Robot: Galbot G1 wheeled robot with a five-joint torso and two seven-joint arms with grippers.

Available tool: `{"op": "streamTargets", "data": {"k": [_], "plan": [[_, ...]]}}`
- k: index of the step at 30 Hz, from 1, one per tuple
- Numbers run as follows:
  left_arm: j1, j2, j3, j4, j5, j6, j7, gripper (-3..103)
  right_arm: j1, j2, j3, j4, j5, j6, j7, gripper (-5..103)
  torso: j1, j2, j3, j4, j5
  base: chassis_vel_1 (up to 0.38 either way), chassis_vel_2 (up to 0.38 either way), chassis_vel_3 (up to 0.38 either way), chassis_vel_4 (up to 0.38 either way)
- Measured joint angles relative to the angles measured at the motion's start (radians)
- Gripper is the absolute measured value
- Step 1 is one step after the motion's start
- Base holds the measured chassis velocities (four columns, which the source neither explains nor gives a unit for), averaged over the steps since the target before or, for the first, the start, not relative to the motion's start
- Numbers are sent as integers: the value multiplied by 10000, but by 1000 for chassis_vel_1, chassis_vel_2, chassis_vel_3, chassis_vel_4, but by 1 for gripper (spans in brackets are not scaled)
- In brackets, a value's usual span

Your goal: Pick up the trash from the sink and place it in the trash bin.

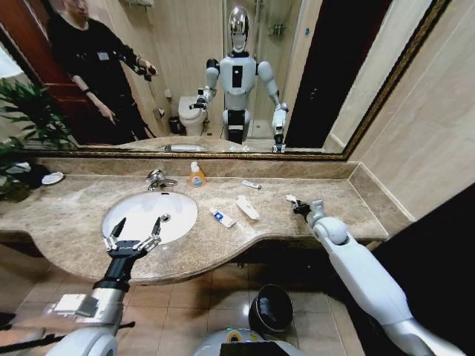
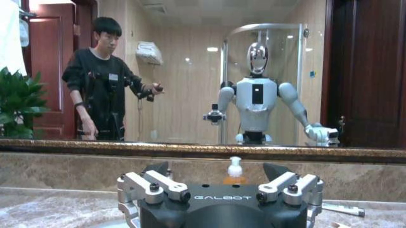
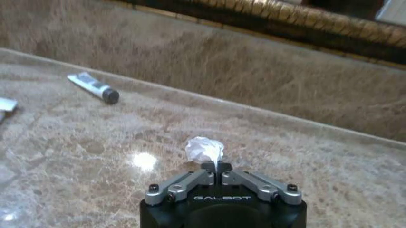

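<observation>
The white oval sink sits in the marble counter with a chrome tap behind it. My left gripper hangs open over the sink's front rim, holding nothing. On the counter to the sink's right lie a white-and-blue packet, a flat white packet and a small tube. Farther right, my right gripper is shut on the crumpled white tissue, low at the counter surface. The black trash bin stands on the floor under the counter.
An orange soap bottle stands by the tap against the back ledge. A large mirror runs along the wall behind the counter. A plant and a small dish occupy the counter's far left end.
</observation>
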Motion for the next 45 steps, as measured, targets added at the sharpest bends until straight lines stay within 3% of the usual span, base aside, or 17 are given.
{"op": "streamTargets", "data": {"k": [4,9,10,12,13,15,17,18,20,21,29,32,33,34,35,37,45], "plan": [[0,-1,0,0,0,0,0,100,-537,-147,649,752,68,161,-252,1,0,0,0,1,0,0,0,0,0],[0,0,0,0,0,0,-1,100,-1758,-732,1859,1961,1058,1118,-2051,1,0,1,-1,-1,-4,0,0,0,0],[-1,0,0,0,0,0,3,100,-2091,-861,2176,2065,1472,1514,-2939,1,-1,3,-2,0,-6,0,0,0,0],[1,0,0,0,0,0,-1,100,-2928,-1009,3343,1477,2583,2658,-5965,1,-1,3,-1,1,1,0,0,0,0],[1,0,0,0,0,0,-1,100,-2928,-1009,3343,1477,2583,2658,-5965,1,-1,3,-1,1,1,0,0,0,0],[0,0,0,0,0,1,-1,100,-3095,-918,4252,612,2739,2775,-7878,1,-1,3,-1,-1,-1,0,0,0,0],[0,0,0,0,0,1,-1,100,-3244,-832,5143,-754,2063,2788,-10993,1,0,3,-1,-2,0,0,0,0,0],[0,0,0,0,0,1,-1,100,-3244,-832,5143,-754,2063,2788,-10993,1,0,3,-1,-2,0,0,0,0,0],[0,0,0,0,0,1,0,100,-3449,-652,5445,-1699,1228,3066,-12949,1,0,2,-1,-1,2,0,0,0,0],[0,-1,0,0,0,0,1,100,-3559,-542,5515,-1991,1021,3231,-13350,1,0,3,-1,1,1,0,0,0,0],[0,0,0,0,1,0,0,100,-4327,680,5930,-3694,-153,4966,-15724,1,-2,2,-1,-2,-3,0,0,0,0],[0,0,0,0,0,0,0,100,-4391,1361,5866,-4304,-1255,6082,-15444,1,-1,2,-1,-1,-10,0,0,0,0],[0,0,0,0,0,1,-2,100,-4466,1833,5571,-4626,-2097,6933,-13705,1,-1,2,0,0,3,0,0,0,0],[0,0,0,0,0,0,0,100,-4494,2098,5388,-4806,-2563,7156,-12750,1,0,2,0,0,-3,0,0,0,0],[0,0,0,0,0,0,0,100,-4494,2098,5388,-4806,-2563,7156,-12750,1,0,2,0,0,-3,0,0,0,0],[0,-1,0,0,0,0,0,100,-4332,2765,5221,-5457,-3526,7618,-11605,1,-1,1,-1,-1,-1,0,0,0,0],[-1,0,0,0,0,0,0,100,-3856,3862,5196,-7124,-6290,8586,-9811,1,0,0,0,0,-1,0,0,0,0]]}}
